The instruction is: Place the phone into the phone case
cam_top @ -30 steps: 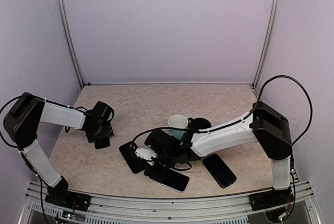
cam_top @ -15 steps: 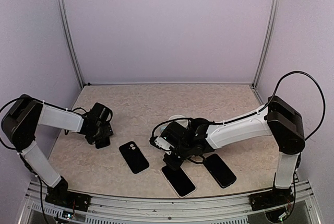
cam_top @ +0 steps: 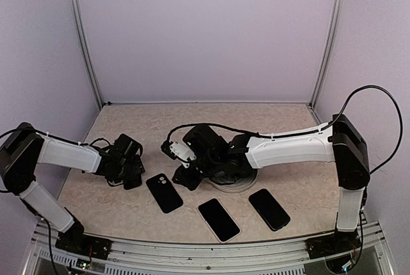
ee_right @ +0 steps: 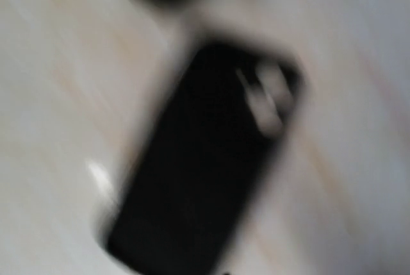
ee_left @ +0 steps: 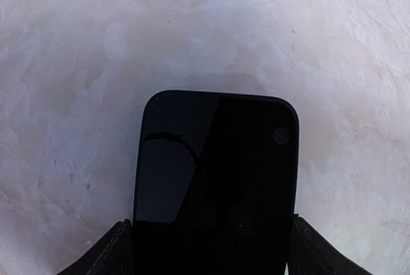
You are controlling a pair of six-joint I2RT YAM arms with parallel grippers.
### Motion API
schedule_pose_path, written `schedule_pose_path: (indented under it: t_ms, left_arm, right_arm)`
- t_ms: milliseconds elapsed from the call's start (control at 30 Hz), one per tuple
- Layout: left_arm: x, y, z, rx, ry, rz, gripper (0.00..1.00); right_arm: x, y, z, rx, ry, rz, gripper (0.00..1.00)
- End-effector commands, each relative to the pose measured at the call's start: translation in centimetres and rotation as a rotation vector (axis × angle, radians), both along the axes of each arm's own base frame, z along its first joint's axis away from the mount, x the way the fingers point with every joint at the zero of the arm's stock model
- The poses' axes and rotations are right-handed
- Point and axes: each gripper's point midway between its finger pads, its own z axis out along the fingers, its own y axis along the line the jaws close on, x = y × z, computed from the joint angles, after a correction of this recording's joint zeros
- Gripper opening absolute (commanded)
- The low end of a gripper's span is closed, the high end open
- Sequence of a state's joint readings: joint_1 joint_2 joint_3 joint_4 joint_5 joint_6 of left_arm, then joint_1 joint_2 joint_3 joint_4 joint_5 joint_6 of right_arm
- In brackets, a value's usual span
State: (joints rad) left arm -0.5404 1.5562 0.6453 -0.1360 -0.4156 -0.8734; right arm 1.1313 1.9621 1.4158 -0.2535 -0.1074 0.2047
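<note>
Phone, black and glossy, is clamped across its width between the fingers of the left gripper, at the left side of the marbled table. Just right of it lies a black phone case with two camera holes. The right gripper hangs just beside the case's far right edge. Whether its jaws are open or closed cannot be told. A silver-edged phone and a dark phone lie nearer, further right.

Black phone; beige mottled table; lilac walls.
</note>
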Motion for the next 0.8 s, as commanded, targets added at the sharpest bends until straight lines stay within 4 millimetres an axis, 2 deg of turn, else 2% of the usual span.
schedule_pose_path:
  t_ms: [0, 33, 133, 267, 400, 533, 633, 767]
  left_arm:
    - [-4.0, -1.7, -1.9, -0.128, 0.097, 0.003, 0.04]
    - [-4.3, -1.6, -1.9, -0.131, 0.092, 0.01, 0.03]
    - [-4.9, -1.2, -1.5, -0.138, 0.069, 0.035, 0.02]
    - [-4.9, -1.3, -0.7, -0.183, 0.019, 0.043, 0.03]
    - [-4.8, -1.4, 0.0, -0.207, -0.005, 0.048, 0.03]
    - [-4.9, -1.5, -0.1, -0.212, 0.0, 0.048, 0.03]
    - [-4.9, -1.5, 0.2, -0.225, -0.005, 0.057, 0.03]
    - [-4.6, -1.8, 0.9, -0.251, -0.027, 0.056, 0.04]
  right_arm:
    - [-0.3, 5.8, 2.5, 0.208, 0.122, 0.036, 0.18]
    - [0.1, 6.6, 1.7, 0.211, 0.139, 0.017, 0.2]
    - [1.3, 8.1, 0.9, 0.249, 0.18, -0.045, 0.28]
    - [1.9, 9.4, 0.0, 0.326, 0.263, -0.102, 0.41]
    - [2.4, 10.3, -1.5, 0.373, 0.34, -0.135, 0.62]
    - [2.9, 12.0, -1.6, 0.42, 0.37, -0.119, 0.65]
    - [3.7, 12.3, -3.6, 0.386, 0.404, -0.159, 0.64]
    - [3.8, 12.9, -4.9, 0.394, 0.472, -0.155, 0.62]
